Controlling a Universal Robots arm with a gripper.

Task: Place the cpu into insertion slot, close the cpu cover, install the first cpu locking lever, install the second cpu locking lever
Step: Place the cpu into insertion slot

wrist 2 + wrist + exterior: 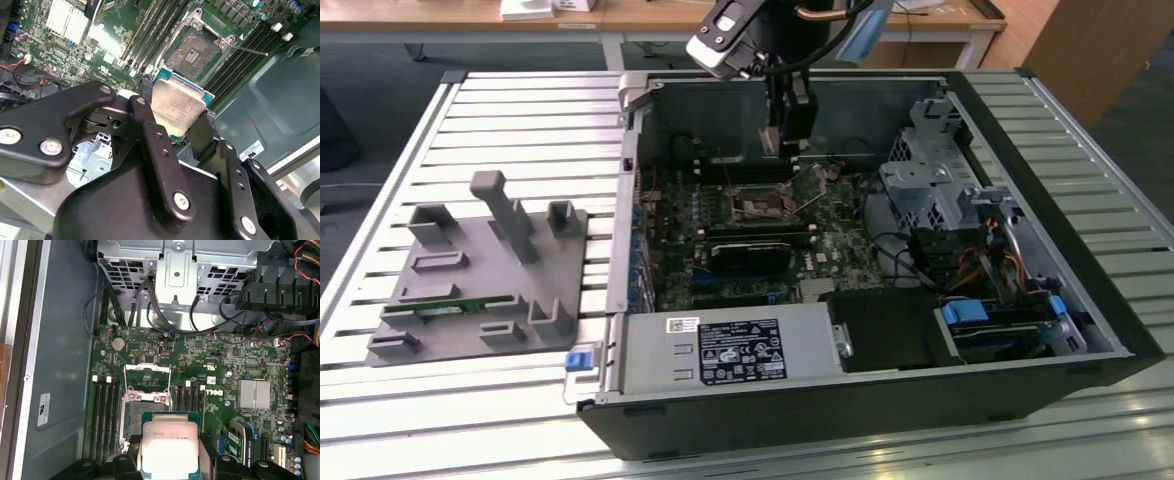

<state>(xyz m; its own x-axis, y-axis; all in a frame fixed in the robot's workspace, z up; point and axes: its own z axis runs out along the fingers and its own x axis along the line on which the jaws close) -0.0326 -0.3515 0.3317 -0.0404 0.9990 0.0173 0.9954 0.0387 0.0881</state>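
A: Gripper [176, 114], nearest the lens, is doing what?
B: Clamping the cpu [179, 100] by its edges.
A: Where is the cpu hanging?
B: Upper centre, exterior view, apart from the uncovered insertion slot [758, 205].

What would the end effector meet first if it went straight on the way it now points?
Likely the insertion slot, lying open just ahead of the cpu gripped in the end effector; depth is unclear.

Open computer case [1087, 230] lies on its side on a slatted metal table [520, 110]; a grey moulded fixture [480, 280] sits beside it, toward the exterior view's left. Inside: labelled power supply [720, 350], silver drive cage [927, 190], finned heatsink [254, 394], and coin battery [118, 343] on the green board.
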